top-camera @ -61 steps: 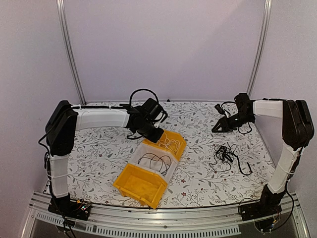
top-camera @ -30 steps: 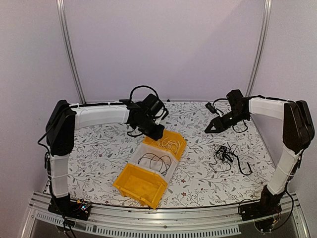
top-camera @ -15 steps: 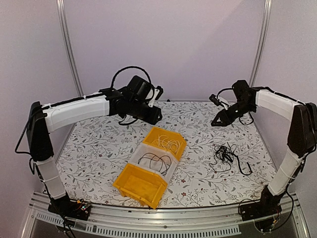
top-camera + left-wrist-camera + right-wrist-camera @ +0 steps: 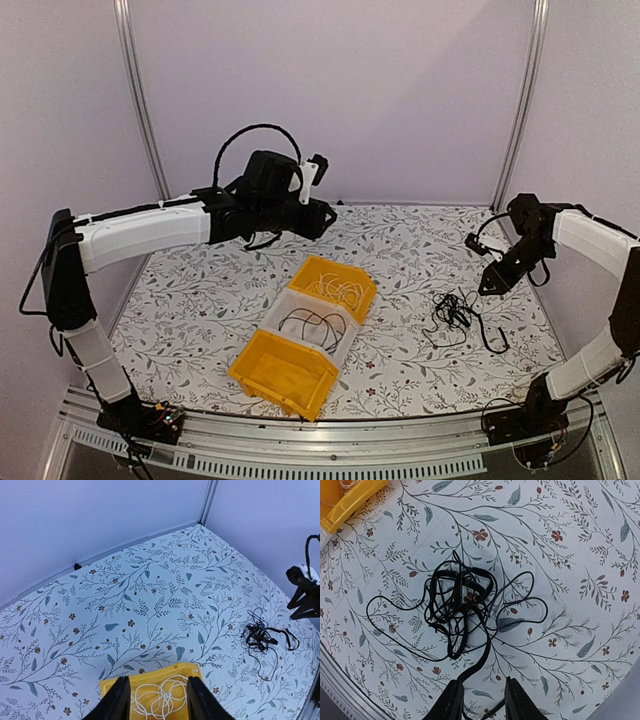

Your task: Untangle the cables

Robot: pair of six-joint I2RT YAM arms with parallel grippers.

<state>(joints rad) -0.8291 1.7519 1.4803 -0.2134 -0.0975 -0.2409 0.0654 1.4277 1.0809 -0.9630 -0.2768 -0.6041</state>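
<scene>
Right pincer [image 4: 491, 287] over the knotted black cables [image 4: 455, 312]
Cream cable [image 4: 345, 290] and one black cable [image 4: 312, 325] lie in bins [image 4: 280, 385]; the knot sits on the counter [image 4: 200, 300]. Left pincer [image 4: 155, 702] and right both spread, empty; next, pinch one loose end

Black two-finger left gripper [image 4: 157, 684], jaws parted, framing a yellow plastic bin [image 4: 111, 686] holding coiled cream-white cable [image 4: 161, 699]; tangled thin black cables [image 4: 259, 635] well apart rightward on flower-patterned table [image 4: 125, 595].
</scene>
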